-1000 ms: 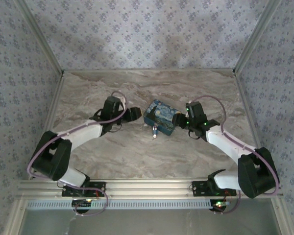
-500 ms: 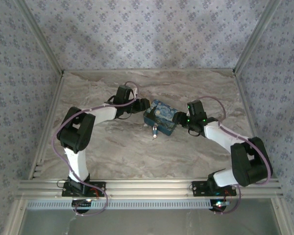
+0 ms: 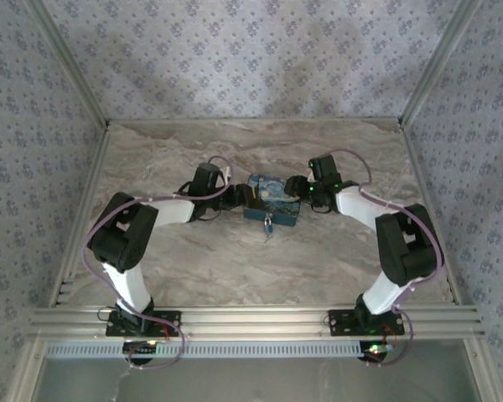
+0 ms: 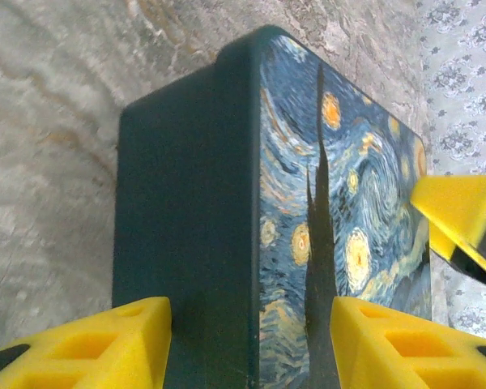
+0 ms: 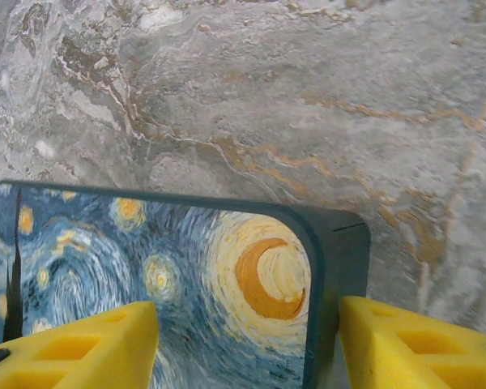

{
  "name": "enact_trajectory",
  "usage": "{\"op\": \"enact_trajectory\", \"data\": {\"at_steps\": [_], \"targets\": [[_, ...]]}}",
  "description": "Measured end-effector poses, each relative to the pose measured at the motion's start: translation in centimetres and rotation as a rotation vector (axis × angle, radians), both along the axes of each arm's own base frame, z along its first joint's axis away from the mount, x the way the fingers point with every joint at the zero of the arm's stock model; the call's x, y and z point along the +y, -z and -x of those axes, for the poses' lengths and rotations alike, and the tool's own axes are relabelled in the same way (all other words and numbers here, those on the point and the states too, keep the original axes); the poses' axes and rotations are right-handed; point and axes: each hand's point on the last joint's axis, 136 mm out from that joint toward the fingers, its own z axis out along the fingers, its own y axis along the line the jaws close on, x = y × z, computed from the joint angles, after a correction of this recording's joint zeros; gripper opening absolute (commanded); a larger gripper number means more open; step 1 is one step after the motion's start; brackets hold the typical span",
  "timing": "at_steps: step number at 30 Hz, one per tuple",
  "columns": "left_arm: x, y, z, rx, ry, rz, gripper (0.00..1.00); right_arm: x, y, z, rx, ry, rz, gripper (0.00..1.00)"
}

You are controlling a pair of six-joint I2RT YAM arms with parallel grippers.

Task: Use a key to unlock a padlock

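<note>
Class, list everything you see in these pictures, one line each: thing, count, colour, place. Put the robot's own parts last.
Box: one, dark blue with a starry-night print, mid-table.
Padlock: one, small, bluish-silver, at the box's near side.
Table: one, grey-brown marble pattern, beneath everything.
Walls: three, lilac patterned paper, around the table.
Left gripper: one, yellow fingers, jaws open astride the box's left end.
Right gripper: one, yellow fingers, jaws open astride the box's far right corner.
</note>
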Motion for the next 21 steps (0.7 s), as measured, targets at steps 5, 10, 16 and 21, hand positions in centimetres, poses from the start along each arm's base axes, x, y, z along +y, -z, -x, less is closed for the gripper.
{"op": "enact_trajectory", "data": {"at_steps": [5, 10, 16, 21], "targets": [[1.0, -0.3, 0.7, -0.012, -0.032, -0.013, 0.56, 1.3, 0.0, -0.9, -0.013, -0.042, 0.012, 0.61], [1.5, -1.1, 0.8, -0.04, -0.05, -0.01, 0.56, 1.4, -0.1, -0.6, -0.021, -0.059, 0.048, 0.64], [2.2, -2.5, 0.8, -0.079, -0.079, -0.01, 0.58, -0.4, -2.7, 0.6, -0.074, -0.05, 0.15, 0.64], [3.4, -3.9, 1.7, -0.12, -0.115, -0.013, 0.61, -0.7, -5.7, 3.0, -0.162, -0.062, 0.228, 0.63]]}}
